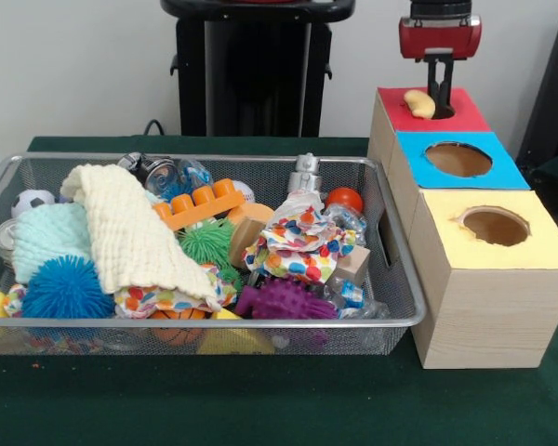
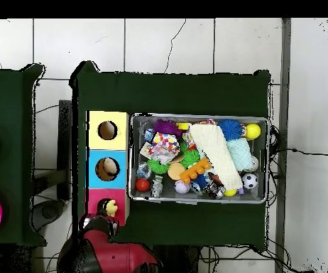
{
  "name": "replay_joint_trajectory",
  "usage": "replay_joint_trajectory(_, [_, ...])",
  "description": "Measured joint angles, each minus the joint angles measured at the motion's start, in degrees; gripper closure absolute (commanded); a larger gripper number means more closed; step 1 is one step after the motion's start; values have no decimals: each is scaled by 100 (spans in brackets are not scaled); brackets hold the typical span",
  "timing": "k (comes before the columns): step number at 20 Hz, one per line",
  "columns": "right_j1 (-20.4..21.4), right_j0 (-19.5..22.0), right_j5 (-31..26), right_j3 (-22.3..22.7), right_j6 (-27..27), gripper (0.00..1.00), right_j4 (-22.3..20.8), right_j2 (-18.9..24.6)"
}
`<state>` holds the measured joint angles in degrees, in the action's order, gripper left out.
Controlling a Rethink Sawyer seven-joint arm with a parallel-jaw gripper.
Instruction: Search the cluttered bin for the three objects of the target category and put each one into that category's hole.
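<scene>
Pale yellow-tan toy (image 1: 418, 102) sits at the hole (image 1: 426, 108) of the red-topped box (image 1: 465, 115), at the far end of the row of three boxes, just left of the gripper's fingers. Appears partly sunk into the opening, not yet dropped through. Fingers: narrow dark pair just beside the toy, closed together; cannot tell whether touching it. Judged light, soft and compressible, not fragile, likely fuzzy enough not to slip; best taken across the plump middle of the body. Long axis lies roughly left to right in the front view, tilted slightly down toward the right; which end is the head cannot be told. Cluttered bin (image 1: 391, 321) stands on the green surface (image 1: 260, 400) left of the boxes, heaped with knitted cloths (image 1: 130, 232) and spiky balls (image 1: 67, 288); no further animal toy identifiable in it.
</scene>
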<state>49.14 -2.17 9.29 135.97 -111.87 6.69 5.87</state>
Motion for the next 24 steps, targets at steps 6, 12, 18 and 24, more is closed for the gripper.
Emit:
replay_joint_trajectory(6, [197,0,-1,125,0,100,-1,-1])
replay_joint_trajectory(12, [388,1,-1,147,0,100,-1,-1])
replay_joint_trajectory(18, [466,28,-1,148,0,100,-2,-1])
replay_joint_trajectory(24, [546,73,-11,149,0,100,-2,-1])
